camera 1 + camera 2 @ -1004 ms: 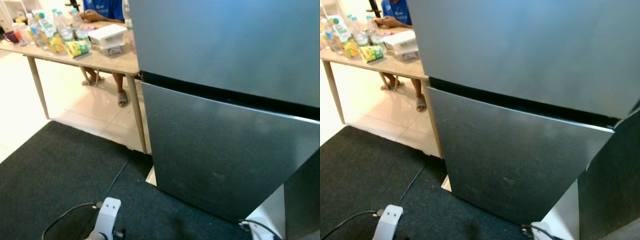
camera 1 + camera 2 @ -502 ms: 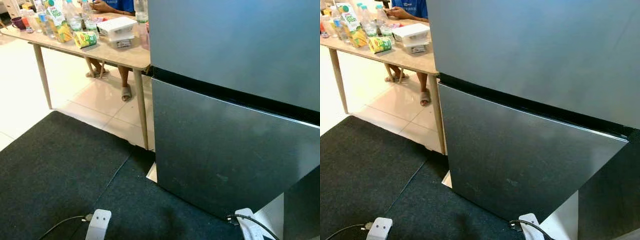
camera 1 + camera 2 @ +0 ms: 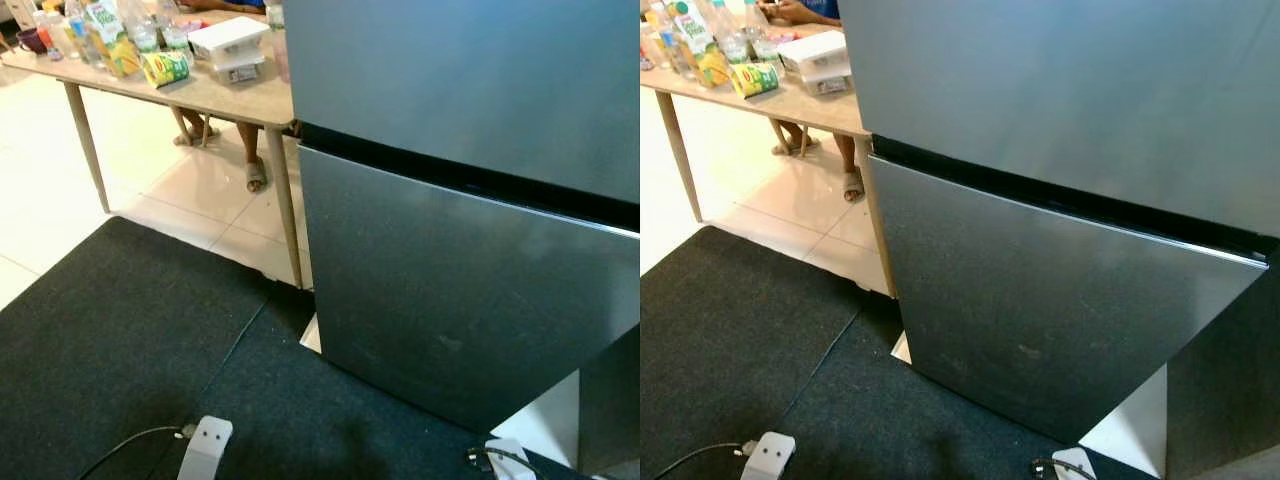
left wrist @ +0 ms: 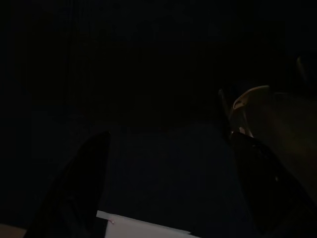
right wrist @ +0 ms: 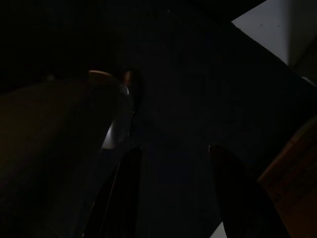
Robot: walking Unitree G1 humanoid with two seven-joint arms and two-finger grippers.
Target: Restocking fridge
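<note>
Since a second ago the camera and both grippers have shifted; the fridge (image 3: 460, 200) stands shut. Left gripper (image 4: 168, 183) and right gripper (image 5: 173, 193) hang in darkness, fingers apart, dark mat (image 3: 110, 340) beyond them

The left gripper (image 4: 168, 183) shows two long, tapering black fingers (image 4: 79, 188) in deep shade; the right gripper (image 5: 173, 193) likewise; a white arm end (image 3: 205, 448) trails a black cable (image 3: 130, 445).

fridge (image 3: 470, 200) straight ahead, doors closed | bench (image 3: 200, 95) just left of it, bottles (image 3: 700, 40) and boxes (image 3: 228, 45) on top | person's feet (image 3: 255, 178) under bench | mat (image 3: 120, 340) in front
</note>
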